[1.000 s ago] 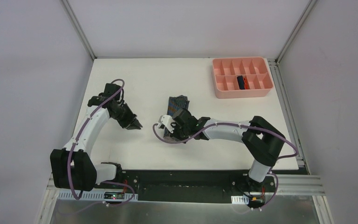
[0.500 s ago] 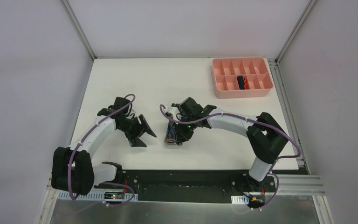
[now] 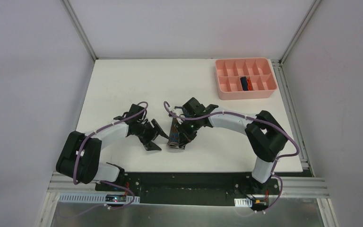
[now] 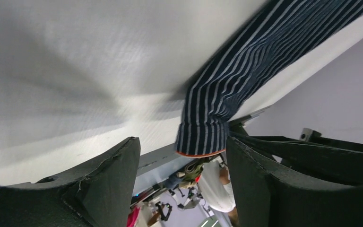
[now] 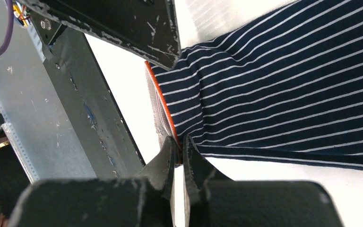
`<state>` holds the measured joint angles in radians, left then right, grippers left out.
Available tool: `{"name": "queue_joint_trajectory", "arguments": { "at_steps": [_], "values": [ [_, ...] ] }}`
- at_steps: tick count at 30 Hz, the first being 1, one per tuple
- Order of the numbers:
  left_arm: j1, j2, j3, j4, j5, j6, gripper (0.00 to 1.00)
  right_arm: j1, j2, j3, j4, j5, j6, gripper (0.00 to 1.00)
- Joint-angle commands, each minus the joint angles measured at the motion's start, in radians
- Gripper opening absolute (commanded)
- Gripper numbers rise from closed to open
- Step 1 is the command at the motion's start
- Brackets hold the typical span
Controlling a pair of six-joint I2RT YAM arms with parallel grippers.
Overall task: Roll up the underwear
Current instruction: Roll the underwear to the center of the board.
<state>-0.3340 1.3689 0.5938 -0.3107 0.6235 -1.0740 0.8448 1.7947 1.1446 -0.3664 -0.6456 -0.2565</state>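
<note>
The striped underwear [image 3: 174, 134] lies as a narrow folded strip at the table's middle front. My right gripper [image 3: 182, 141] is shut on its orange-trimmed edge [image 5: 163, 106], and the striped cloth [image 5: 288, 80] spreads away to the right of the pinch [image 5: 179, 143]. My left gripper [image 3: 159, 141] stands open just left of the strip. In the left wrist view the underwear [image 4: 227, 90] ends just ahead of the open gripper [image 4: 182, 149], apart from both fingers. The navy underwear [image 3: 244, 83] sits rolled in a compartment of the pink tray.
The pink compartment tray [image 3: 267, 91] stands at the back right of the white table. The table's front edge and the dark base rail [image 3: 189, 177] run close below both grippers. One finger [image 5: 123, 23] of the left gripper shows in the right wrist view.
My left gripper opened and travelled right and forward to beside the striped underwear. My right gripper swung round with the cloth, which now lies nearer the front as a narrower strip.
</note>
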Motion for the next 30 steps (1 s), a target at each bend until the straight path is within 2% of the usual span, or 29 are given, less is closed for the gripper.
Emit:
{"name": "queue_joint_trajectory", "arguments": {
  "at_steps": [1, 4, 11, 14, 18, 21, 23, 26, 27, 28, 29, 30],
  "values": [
    [-0.030, -0.002, -0.016, 0.138, -0.009, -0.103, 0.68, -0.004, -0.005, 0.026, 0.017, -0.045, 0.042, 0.00],
    [-0.056, 0.028, -0.021, 0.196, 0.011, -0.125, 0.70, -0.005, -0.006, 0.024, 0.033, -0.044, 0.057, 0.00],
    [-0.077, 0.077, -0.033, 0.221, 0.058, -0.132, 0.74, -0.012, 0.003, 0.021, 0.055, -0.048, 0.082, 0.00],
    [-0.079, 0.080, -0.051, 0.263, 0.067, -0.158, 0.69, -0.013, 0.006, 0.020, 0.061, -0.048, 0.087, 0.00],
    [-0.085, 0.097, -0.084, 0.395, 0.112, -0.225, 0.59, -0.012, 0.008, 0.014, 0.062, -0.041, 0.094, 0.00],
    [-0.087, 0.120, -0.089, 0.414, 0.128, -0.237, 0.50, -0.013, 0.006, 0.009, 0.073, -0.038, 0.103, 0.00],
    [-0.089, 0.136, -0.089, 0.415, 0.132, -0.239, 0.33, -0.013, 0.003, 0.004, 0.078, -0.034, 0.108, 0.00],
    [-0.090, 0.160, -0.084, 0.417, 0.143, -0.243, 0.00, -0.011, -0.010, 0.005, 0.073, -0.021, 0.109, 0.00],
    [-0.089, 0.166, -0.082, 0.417, 0.148, -0.245, 0.00, -0.008, -0.018, 0.005, 0.067, -0.001, 0.108, 0.09],
    [-0.089, 0.171, -0.080, 0.416, 0.153, -0.246, 0.00, -0.004, -0.037, -0.001, 0.066, 0.027, 0.104, 0.23],
    [-0.089, 0.175, -0.079, 0.417, 0.158, -0.248, 0.00, 0.000, -0.059, -0.013, 0.070, 0.063, 0.095, 0.45],
    [-0.089, 0.177, -0.078, 0.416, 0.162, -0.249, 0.00, 0.004, -0.088, -0.027, 0.078, 0.096, 0.086, 0.56]
  ]
}}
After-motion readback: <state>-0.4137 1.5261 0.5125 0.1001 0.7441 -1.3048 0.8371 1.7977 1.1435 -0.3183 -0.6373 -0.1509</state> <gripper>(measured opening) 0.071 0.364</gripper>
